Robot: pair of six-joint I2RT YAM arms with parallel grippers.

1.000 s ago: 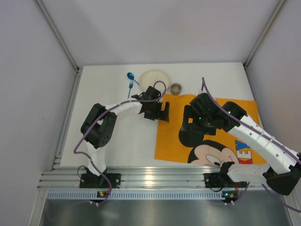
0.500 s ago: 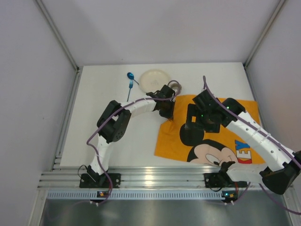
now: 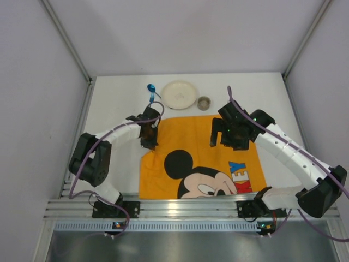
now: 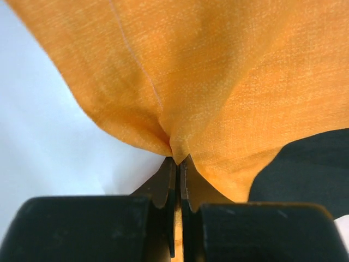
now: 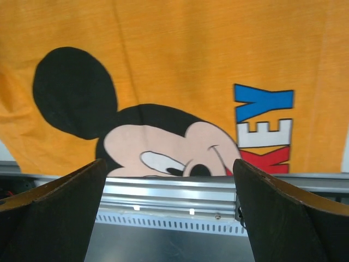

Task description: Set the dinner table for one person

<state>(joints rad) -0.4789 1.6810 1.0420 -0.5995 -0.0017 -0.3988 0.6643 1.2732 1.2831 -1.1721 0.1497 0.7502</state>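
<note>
The orange Mickey Mouse cloth (image 3: 202,158) lies spread on the white dinner table (image 3: 112,106), its near edge at the table's front. My left gripper (image 3: 151,141) is shut on the cloth's left edge. In the left wrist view the closed left gripper (image 4: 177,161) pinches a bunched fold of the orange cloth (image 4: 218,71) above the white tabletop (image 4: 43,136). My right gripper (image 3: 229,143) hovers open over the cloth's far right part. The right wrist view shows the right gripper (image 5: 169,162) with wide jaws, nothing between them, and the cloth (image 5: 180,54) below.
A cream plate (image 3: 179,94), a small cup (image 3: 204,102) and a blue spoon (image 3: 151,90) sit at the back of the table, just beyond the cloth. An aluminium rail (image 3: 174,207) runs along the front edge. White walls enclose the sides.
The left gripper closed on the cloth's left edge and dragged the cloth leftward across the table. The right gripper stayed open and shifted slightly back.
</note>
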